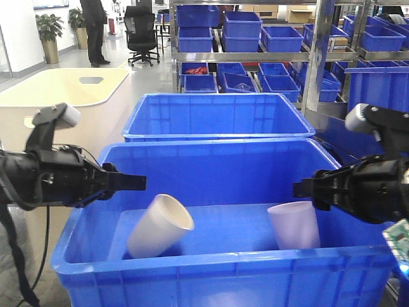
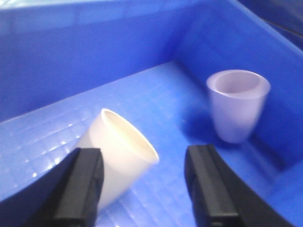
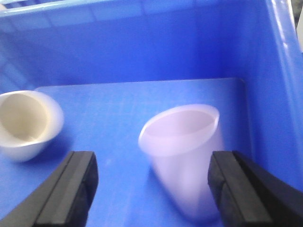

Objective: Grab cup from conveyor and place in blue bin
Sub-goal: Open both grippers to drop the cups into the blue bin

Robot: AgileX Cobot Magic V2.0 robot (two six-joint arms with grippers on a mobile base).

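Two cups are inside the blue bin (image 1: pixel 211 268). A cream-white cup (image 1: pixel 160 225) (image 2: pixel 116 153) (image 3: pixel 26 124) falls tilted toward the bin floor at the left. A pale lilac cup (image 1: pixel 295 225) (image 2: pixel 237 104) (image 3: pixel 187 151) is near the right wall, blurred in the right wrist view. My left gripper (image 1: pixel 131 182) (image 2: pixel 144 189) hovers open over the bin's left side, above the white cup, holding nothing. Over the right side my right gripper (image 1: pixel 303 188) (image 3: pixel 151 189) is open too, with the lilac cup below and between its fingers, not gripped. The conveyor is out of view.
A second blue crate (image 1: pixel 217 118) stands right behind the bin. A cream-white tub (image 1: pixel 64 96) with a handle slot sits at the left. Steel shelves (image 1: pixel 313 57) with smaller blue bins fill the back right. A person and an office chair (image 1: pixel 142 35) are far behind.
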